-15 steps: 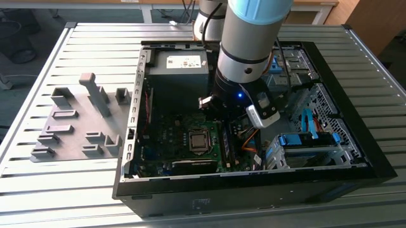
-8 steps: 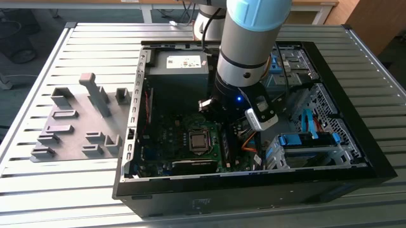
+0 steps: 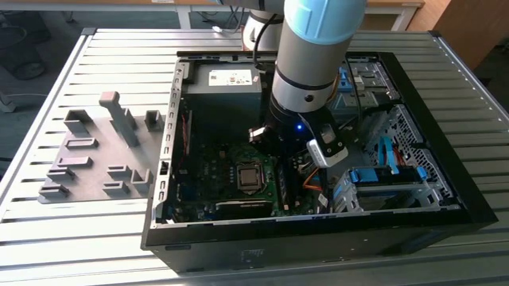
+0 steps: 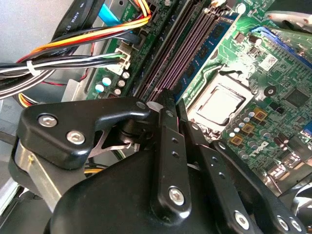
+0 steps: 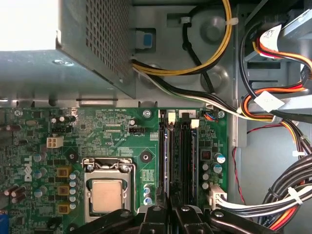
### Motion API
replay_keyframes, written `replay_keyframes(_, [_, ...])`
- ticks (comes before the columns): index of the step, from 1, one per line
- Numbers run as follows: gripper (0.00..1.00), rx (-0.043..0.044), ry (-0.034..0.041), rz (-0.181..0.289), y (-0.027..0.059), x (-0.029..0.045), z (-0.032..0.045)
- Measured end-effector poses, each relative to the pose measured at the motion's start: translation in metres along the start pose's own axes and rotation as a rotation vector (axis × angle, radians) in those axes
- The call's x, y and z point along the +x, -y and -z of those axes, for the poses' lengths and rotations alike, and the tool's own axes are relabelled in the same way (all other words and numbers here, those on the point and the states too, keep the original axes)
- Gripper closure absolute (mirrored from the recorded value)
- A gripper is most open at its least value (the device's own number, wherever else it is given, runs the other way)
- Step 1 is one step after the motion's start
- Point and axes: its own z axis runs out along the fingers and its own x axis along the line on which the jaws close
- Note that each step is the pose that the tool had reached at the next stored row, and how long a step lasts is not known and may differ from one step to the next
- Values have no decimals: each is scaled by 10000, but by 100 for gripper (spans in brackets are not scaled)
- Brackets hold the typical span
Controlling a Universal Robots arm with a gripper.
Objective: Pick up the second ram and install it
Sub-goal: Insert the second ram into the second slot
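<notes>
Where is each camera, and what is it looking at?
Exterior view: off the arm, looking down at the open computer case on the slatted table; the arm reaches inside.
First wrist view: on the arm, facing the motherboard and memory slots; the gripper shows.
Second wrist view: on the arm, close behind the gripper, above the slots.
Both wrist views share the processor socket.
</notes>
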Motion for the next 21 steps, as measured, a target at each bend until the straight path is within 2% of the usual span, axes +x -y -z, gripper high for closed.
replay_keyframes(21, [86, -11, -1, -160, 7, -32, -53])
